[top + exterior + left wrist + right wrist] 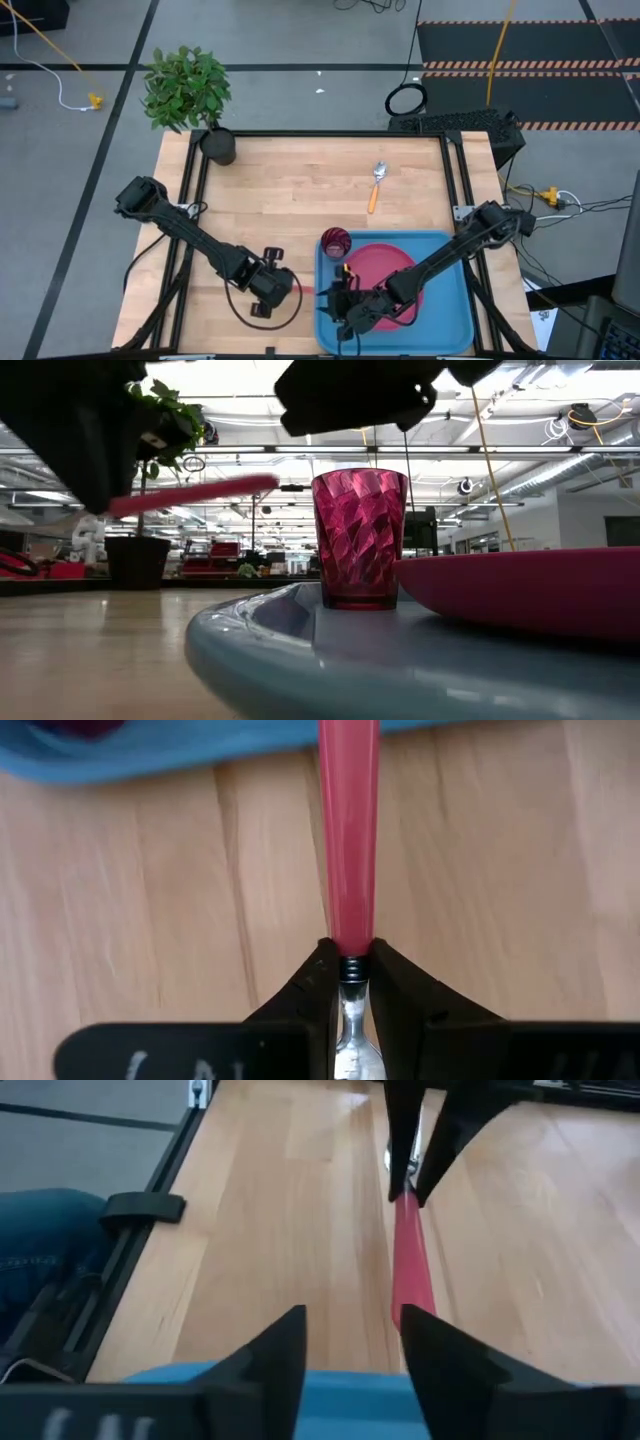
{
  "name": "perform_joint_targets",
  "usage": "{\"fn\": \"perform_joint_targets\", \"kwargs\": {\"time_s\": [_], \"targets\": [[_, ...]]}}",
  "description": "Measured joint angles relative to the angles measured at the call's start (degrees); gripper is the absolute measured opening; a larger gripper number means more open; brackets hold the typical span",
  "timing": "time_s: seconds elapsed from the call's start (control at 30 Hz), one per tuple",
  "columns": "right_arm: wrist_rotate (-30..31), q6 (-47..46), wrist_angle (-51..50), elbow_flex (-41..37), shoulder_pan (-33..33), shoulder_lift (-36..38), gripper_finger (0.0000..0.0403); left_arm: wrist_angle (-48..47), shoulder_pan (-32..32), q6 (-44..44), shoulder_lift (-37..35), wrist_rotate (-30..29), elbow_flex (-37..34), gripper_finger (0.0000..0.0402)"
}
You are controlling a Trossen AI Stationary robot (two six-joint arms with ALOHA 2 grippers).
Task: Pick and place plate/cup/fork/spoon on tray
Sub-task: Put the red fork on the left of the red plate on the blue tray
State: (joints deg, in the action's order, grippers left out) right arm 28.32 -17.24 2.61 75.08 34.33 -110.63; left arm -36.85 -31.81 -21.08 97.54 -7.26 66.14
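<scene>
Left tool (349, 982) pinches the fork (348, 840) at its neck, handle aimed at the tray (460, 330) for handover; right tool (350, 1345) waits open, seemingly empty.

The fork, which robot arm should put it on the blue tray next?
Probably the right. The left pincer is already shut on the fork, held above the table with the pink handle pointing at the tray. The right pincer is open and empty over the tray's edge.
</scene>
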Motion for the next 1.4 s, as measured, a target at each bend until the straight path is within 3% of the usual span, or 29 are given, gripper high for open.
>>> {"fn": "perform_joint_targets", "kwargs": {"time_s": [0.2, 0.43, 1.4], "targets": [[2.77, 2.28, -1.49, 2.09, -0.27, -0.63, 0.0226, 0.15, -0.02, 0.43, -0.02, -1.15, 0.75, 0.0043], [1.91, 1.42, -6.31, 2.89, -2.01, -0.58, 0.024, 0.74, -0.02, 0.41, -0.02, -1.97, 0.75, 0.0044], [0.5, 0.38, -7.61, 2.92, -2.87, -0.74, 0.0078, 4.12, -0.02, 1.24, -0.04, -3.35, 0.75, 0.0044]]}}
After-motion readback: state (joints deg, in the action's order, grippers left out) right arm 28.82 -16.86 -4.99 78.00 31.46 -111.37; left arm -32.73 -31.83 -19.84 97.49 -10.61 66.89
